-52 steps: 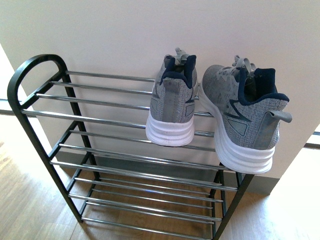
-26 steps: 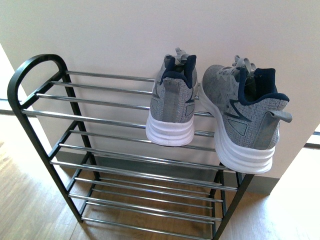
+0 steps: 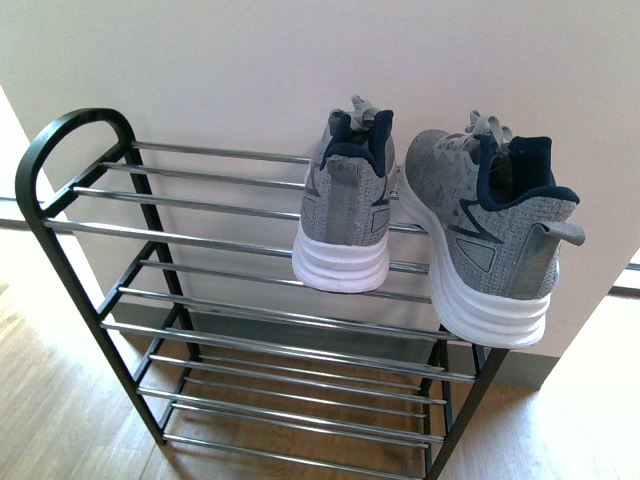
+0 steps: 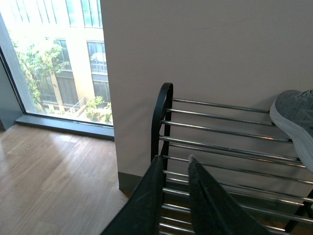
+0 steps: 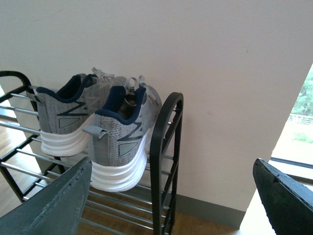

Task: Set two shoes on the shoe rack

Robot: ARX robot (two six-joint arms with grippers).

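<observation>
Right pincer [image 5: 172, 166] released wide, empty; left pincer [image 4: 175, 159] clenched to slit, holding nothing. I judge placing done, step in hand is backing off: I'd pull right arm straight away, no sideways sweep. Right sneaker [image 3: 495, 235] just beyond right pincer, heel overhanging front rods of shoe rack [image 3: 200, 205]; left sneaker [image 3: 345, 205] beside it, well apart from left pincer. Both on top tier, toes to wall.

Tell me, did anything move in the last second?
Nothing visibly changed. In the front view both sneakers, the left one and the right one, sit heels out on the top tier of the rack, exactly as before. No arm shows in that view at either moment.
</observation>
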